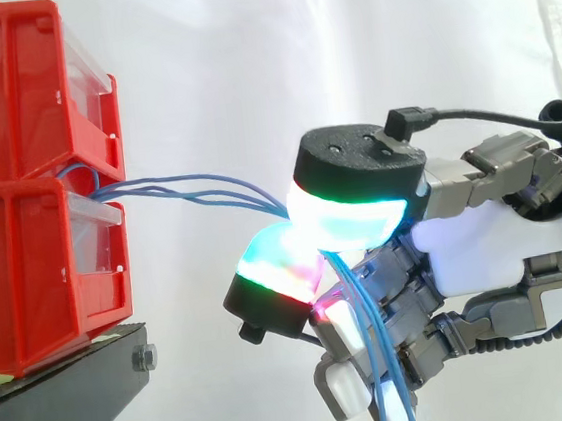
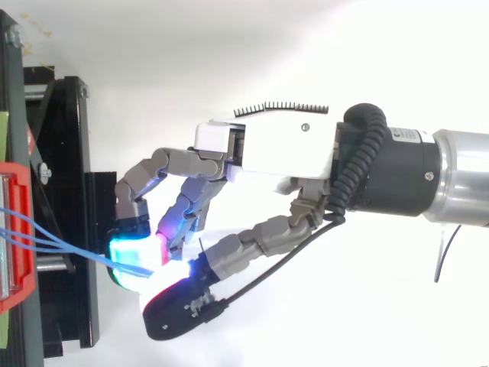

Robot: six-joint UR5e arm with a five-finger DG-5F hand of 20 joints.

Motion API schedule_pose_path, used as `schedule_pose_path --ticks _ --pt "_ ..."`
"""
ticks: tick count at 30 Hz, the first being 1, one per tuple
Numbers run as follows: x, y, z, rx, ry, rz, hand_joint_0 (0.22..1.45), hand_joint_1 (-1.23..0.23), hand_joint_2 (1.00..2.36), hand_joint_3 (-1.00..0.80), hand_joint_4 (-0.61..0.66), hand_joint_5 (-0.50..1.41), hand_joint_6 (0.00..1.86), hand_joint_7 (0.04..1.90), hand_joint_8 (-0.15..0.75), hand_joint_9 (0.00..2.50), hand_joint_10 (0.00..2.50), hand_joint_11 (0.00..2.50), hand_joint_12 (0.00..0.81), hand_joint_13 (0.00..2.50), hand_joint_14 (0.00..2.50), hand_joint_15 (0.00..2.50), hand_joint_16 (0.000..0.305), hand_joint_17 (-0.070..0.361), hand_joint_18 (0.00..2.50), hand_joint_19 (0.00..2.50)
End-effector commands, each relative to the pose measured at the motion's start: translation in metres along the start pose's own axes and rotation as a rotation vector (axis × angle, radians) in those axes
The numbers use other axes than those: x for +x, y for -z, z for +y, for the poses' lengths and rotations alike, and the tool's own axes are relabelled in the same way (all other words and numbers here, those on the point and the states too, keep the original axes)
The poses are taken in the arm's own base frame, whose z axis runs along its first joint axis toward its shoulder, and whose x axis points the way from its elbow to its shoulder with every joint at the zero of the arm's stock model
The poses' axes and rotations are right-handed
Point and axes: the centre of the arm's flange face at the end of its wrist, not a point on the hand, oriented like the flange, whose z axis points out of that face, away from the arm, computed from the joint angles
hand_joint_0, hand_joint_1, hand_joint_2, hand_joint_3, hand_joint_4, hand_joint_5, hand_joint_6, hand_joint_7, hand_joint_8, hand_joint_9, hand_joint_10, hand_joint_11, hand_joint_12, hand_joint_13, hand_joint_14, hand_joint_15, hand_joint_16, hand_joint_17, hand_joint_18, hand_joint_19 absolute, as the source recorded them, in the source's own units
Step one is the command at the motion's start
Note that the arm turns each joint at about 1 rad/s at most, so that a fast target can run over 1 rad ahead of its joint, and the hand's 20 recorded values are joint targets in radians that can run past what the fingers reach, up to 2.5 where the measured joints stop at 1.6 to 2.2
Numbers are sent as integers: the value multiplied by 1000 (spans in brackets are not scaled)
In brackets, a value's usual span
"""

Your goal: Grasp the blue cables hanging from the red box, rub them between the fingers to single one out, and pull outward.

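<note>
The fingers [image 1: 351, 208] are clamped on the blue cables [image 1: 189, 192]. In the side view the big pad glowing white and cyan sits on top, and a second pad glowing green and red pushes up from below. The strands go in right where those two meet, so it's a proper pinch rather than a loose cradle. That makes sense if the plan is to roll the bundle between the pads and work one strand free.

Past the pinch, the loose ends drop straight down in front of the other curled fingers and run off the bottom of the side view. Looks like several strands are in there together, so singling one out isn't done yet.

The hand [image 2: 267, 149] comes in sideways with its fingers pointing toward the red box [image 1: 17, 188], which lines it up to pull straight away from it.

On the far side of the pinch, the cables run in a shallow curve back to the box and come out of the gap between its upper and lower tiers. They're not tight, so there's slack to take up before any pull bites. The box sits on a black stand [image 1: 60, 405], well apart from the hand.
</note>
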Motion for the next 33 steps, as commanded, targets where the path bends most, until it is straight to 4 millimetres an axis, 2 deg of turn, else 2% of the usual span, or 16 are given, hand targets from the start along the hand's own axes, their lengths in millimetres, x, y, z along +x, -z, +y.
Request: schedule_pose_path --ticks 1,7,15,20,23,26,33 --pt "1 0 0 1 0 1 736 -969 1010 -374 128 -186 903 1045 283 912 18 710 355 877 22 616 45 101 808 648" --pt "1 0 0 1 0 1 725 -968 1006 -410 144 -184 902 1025 281 914 18 706 354 876 21 626 44 100 809 653" --pt "1 0 0 1 0 1 525 -832 1000 -500 150 -164 870 1002 302 954 18 707 377 889 20 638 47 106 808 703" --pt "1 0 1 -2 0 1 468 -724 1000 -500 165 -153 859 1012 322 998 16 694 398 917 20 637 51 116 842 708" --pt "1 0 1 -2 0 1 466 -688 1000 -500 164 -149 856 1015 326 1014 16 683 404 928 18 634 52 117 846 715" --pt "1 0 0 1 0 1 530 -620 1001 -489 143 -146 848 1056 311 1019 18 690 385 918 21 645 48 108 814 753" --pt "1 0 0 0 2 1 564 -649 1015 -231 129 -150 852 1086 315 1030 18 684 392 931 21 650 49 109 821 748"
